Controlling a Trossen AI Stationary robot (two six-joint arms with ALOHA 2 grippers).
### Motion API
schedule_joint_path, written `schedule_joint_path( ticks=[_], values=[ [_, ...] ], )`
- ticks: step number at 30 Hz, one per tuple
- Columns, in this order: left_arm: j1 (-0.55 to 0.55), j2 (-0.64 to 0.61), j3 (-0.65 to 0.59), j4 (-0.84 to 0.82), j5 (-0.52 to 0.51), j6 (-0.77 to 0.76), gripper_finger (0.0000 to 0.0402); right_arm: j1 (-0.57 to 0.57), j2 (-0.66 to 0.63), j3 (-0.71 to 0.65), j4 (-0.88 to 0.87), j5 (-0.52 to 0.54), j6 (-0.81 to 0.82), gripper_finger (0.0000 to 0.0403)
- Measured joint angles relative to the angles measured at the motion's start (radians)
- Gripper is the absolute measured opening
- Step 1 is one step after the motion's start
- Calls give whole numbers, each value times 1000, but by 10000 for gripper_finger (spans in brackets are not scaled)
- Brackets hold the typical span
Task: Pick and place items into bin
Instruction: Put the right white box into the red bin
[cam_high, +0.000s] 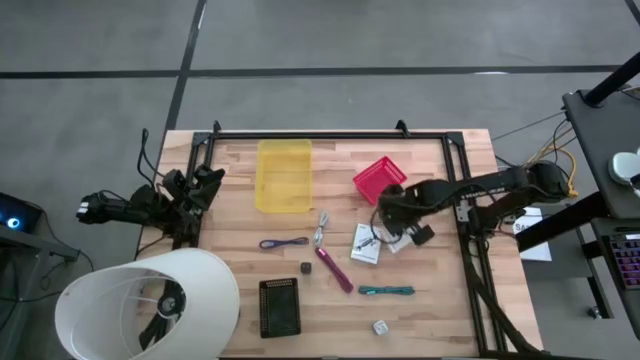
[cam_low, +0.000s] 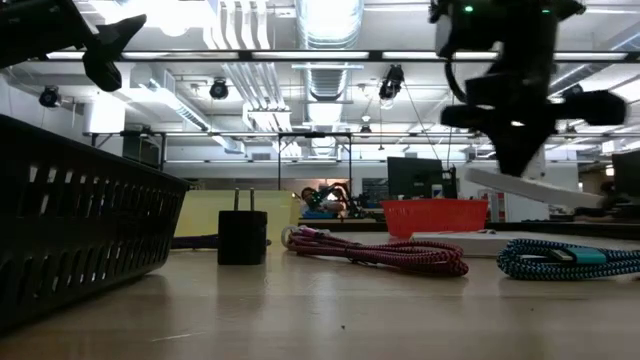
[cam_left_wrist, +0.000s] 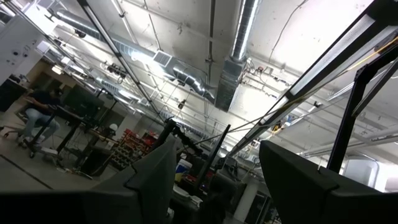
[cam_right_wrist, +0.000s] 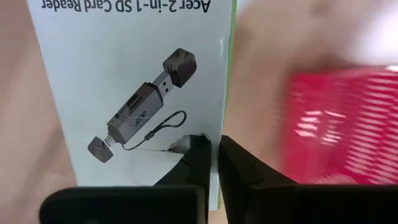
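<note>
My right gripper (cam_high: 393, 222) hangs above the table's middle right, just in front of the red bin (cam_high: 380, 178), and is shut on a white printed packet (cam_right_wrist: 137, 81). In the low view this packet (cam_low: 530, 188) is tilted and off the table. A second white packet (cam_high: 365, 243) lies flat beside it. A purple cord loop (cam_high: 284, 243), a bundled white-grey cable, a bundled magenta cable (cam_high: 335, 268), a bundled teal cable (cam_high: 386, 291), a dark cube (cam_high: 306, 268) and a clear cube (cam_high: 380, 327) lie loose on the wood. My left gripper (cam_left_wrist: 217, 180) waits open at the table's left edge, pointing up. My right gripper pinches the packet's green-trimmed side edge (cam_right_wrist: 216, 134) between its two fingers, one fingertip (cam_right_wrist: 198, 155) on the printed face. The fingers come from above, pointing steeply down. The packet is lifted clear of the table and tilts, one end (cam_low: 590, 198) lower than the other.
A yellow bin (cam_high: 285, 175) stands at the far middle and a black bin (cam_high: 280, 305) near the front edge. A large white lamp-like shade (cam_high: 150, 300) covers the near left corner. A black frame (cam_high: 330, 135) borders the far edge and sides.
</note>
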Motion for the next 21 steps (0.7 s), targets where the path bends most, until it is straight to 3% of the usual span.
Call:
schedule_joint_path(
  ticks=[4, 11, 16, 21],
  values=[
    [0, 0, 0, 0, 0, 0, 215, -104, 1, 67, 1, 60, -118, 9],
    [0, 0, 0, 0, 0, 0, 215, -304, 3, 161, 100, 60, -350, 9],
    [0, 0, 0, 0, 0, 0, 215, -401, 3, 150, 267, 58, -472, 9],
    [0, 0, 0, 0, 0, 0, 215, -438, 3, 117, 316, 50, -597, 9]
  ],
)
